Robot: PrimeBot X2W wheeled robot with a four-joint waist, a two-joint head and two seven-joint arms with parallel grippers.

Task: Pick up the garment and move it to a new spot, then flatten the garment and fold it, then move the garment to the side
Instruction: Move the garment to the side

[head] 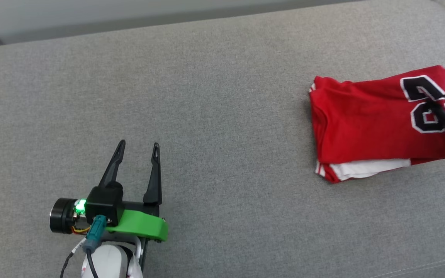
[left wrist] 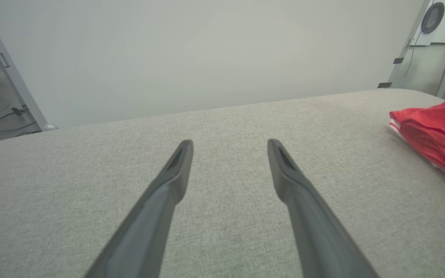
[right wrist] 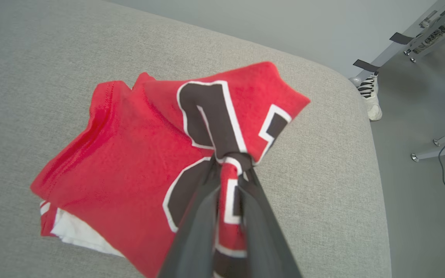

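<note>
On grey padded surface (head: 222, 96): right gripper (right wrist: 232, 162) fingers are pinching folded red jersey garment (head: 361, 123), apparently for shifting aside; left gripper (head: 138, 143) fingers are resting spread.

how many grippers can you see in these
2. The left gripper is open over the grey cushion, lower left; the right gripper is shut on the red shirt, far right.

Folded red garment (head: 365, 119), black numerals up, lies at couch's right end.
</note>
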